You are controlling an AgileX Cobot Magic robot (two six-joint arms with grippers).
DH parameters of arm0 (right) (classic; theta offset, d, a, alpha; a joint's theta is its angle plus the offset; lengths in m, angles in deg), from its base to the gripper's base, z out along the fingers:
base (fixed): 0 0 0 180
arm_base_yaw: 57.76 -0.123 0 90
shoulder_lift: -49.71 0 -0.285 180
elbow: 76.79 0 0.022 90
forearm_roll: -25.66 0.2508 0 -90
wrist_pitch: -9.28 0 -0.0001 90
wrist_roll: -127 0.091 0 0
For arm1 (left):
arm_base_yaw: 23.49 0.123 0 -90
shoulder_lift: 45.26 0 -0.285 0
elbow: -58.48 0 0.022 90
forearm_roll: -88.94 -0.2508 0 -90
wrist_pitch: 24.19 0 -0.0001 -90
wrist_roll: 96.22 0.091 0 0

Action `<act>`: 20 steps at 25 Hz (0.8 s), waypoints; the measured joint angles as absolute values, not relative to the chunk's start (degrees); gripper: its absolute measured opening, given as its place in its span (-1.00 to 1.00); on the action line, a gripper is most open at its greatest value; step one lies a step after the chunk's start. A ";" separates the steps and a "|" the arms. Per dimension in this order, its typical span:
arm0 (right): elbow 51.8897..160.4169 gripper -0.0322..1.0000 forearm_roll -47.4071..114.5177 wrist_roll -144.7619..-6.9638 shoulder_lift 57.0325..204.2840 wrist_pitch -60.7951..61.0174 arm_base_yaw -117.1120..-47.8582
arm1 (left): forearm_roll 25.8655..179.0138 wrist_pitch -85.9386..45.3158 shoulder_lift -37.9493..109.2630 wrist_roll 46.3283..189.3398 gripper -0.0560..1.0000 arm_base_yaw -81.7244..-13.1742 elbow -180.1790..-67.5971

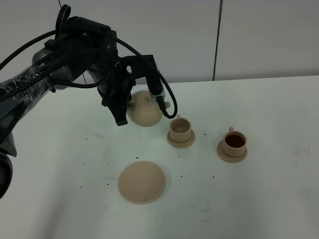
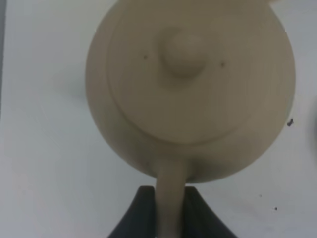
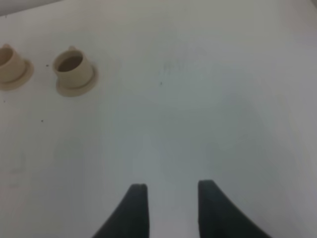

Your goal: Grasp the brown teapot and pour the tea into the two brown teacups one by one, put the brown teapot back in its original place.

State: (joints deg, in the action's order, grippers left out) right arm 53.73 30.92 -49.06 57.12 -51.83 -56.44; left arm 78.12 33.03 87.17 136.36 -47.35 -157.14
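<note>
The brown teapot [image 1: 145, 110] hangs above the table, spout toward the two brown teacups. My left gripper [image 1: 121, 115] is shut on its loop handle [image 2: 170, 198], a black finger on each side; the knobbed lid [image 2: 184, 52] faces the wrist camera. The nearer teacup [image 1: 180, 129] sits on its small saucer just beyond the spout, and its inside looks pale. The farther teacup [image 1: 234, 143] holds dark tea; it also shows in the right wrist view [image 3: 72, 68]. The wide flat saucer [image 1: 141, 181], the original place, lies bare. My right gripper [image 3: 172, 198] is open over bare table.
Small dark specks [image 1: 180, 176] are scattered over the white table [image 1: 269, 194] around the saucer and cups. A pale wall [image 1: 259, 35] rises behind the table's far edge. The left arm and its cables [image 1: 55, 64] reach in from the left.
</note>
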 joint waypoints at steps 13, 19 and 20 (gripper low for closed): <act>53.73 -0.47 30.92 -49.06 57.12 -51.83 -56.44 | 77.47 30.75 89.70 148.40 -0.58 -47.35 -157.10; 53.73 -0.47 30.92 -49.06 57.12 -51.83 -56.44 | 76.00 29.44 90.14 151.35 -0.58 -47.35 -157.10; 53.73 -0.47 30.92 -49.06 57.12 -51.83 -56.44 | 75.71 29.29 90.14 151.51 -0.58 -47.35 -157.10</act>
State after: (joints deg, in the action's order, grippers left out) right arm 53.73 30.92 -49.06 57.12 -51.83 -56.44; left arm 75.71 29.29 90.14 151.51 -47.35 -157.10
